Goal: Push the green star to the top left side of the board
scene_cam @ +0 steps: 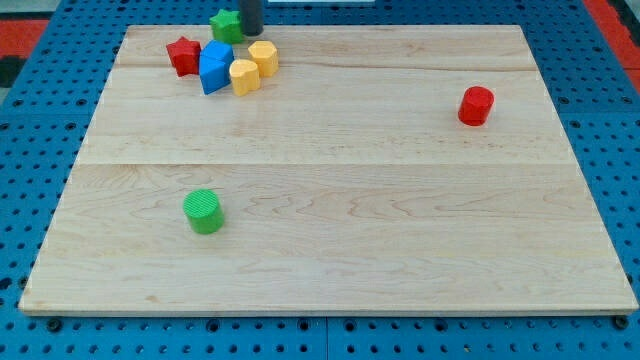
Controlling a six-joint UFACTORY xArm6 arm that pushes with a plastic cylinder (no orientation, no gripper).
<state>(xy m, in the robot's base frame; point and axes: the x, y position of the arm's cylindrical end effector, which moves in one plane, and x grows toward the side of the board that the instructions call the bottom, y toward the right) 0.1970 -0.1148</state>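
The green star (225, 25) sits at the view's top edge of the wooden board (330, 200), left of centre. My tip (251, 31) is the lower end of a dark rod coming down from the view's top, touching or just beside the star's right side. Just below the star lies a cluster: a red star (183, 55), a blue block (214, 67) and two yellow blocks (244, 76) (264, 57).
A green cylinder (204, 211) stands at the lower left of the board. A red cylinder (476, 105) stands at the right. A blue perforated table (40, 120) surrounds the board.
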